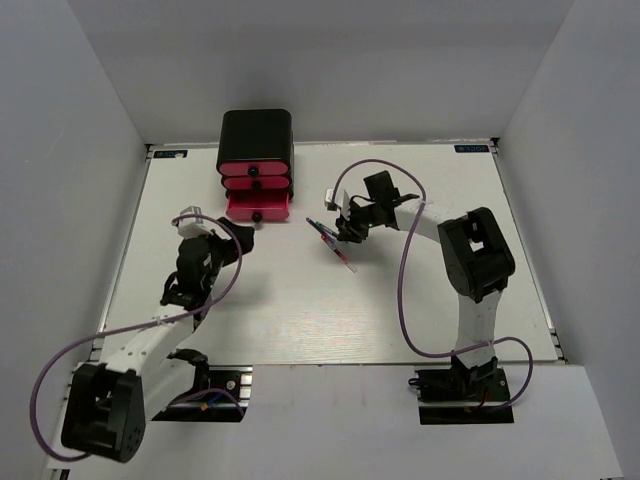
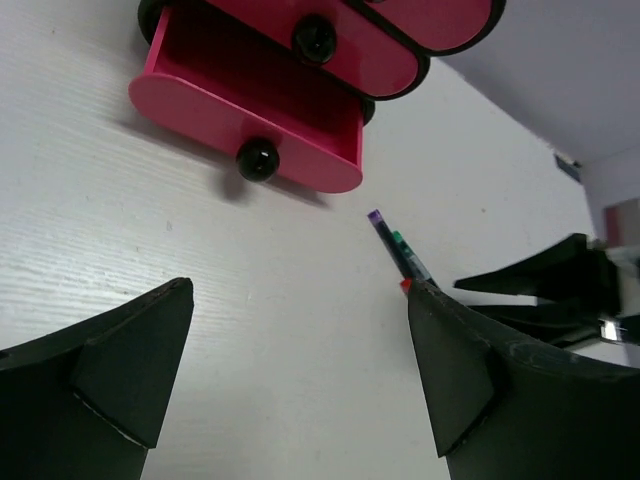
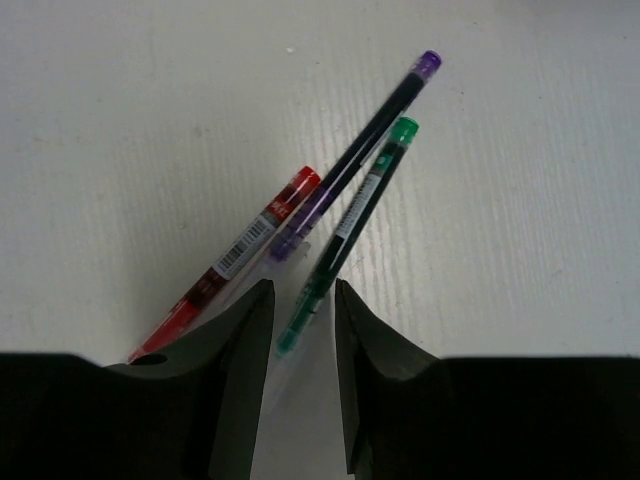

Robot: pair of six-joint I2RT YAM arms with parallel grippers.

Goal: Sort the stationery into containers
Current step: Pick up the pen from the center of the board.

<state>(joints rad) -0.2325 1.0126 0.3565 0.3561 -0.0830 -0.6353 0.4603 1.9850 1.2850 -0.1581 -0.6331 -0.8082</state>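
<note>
Open bottom drawer [image 1: 258, 207] juts forward; right arm [image 1: 421, 222] flanks the pens [image 1: 336, 246].

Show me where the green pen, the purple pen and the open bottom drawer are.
green pen [image 3: 354, 218], right wrist view, on its labelled barrel.
purple pen [image 3: 372, 134], right wrist view, on the dark upper barrel.
open bottom drawer [image 2: 190, 118], left wrist view, on its pink front panel.

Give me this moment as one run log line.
left end effector: open, empty | right end effector: open, straddling green pen end | bottom drawer: pulled out | red pen, purple pen: alongside
</note>
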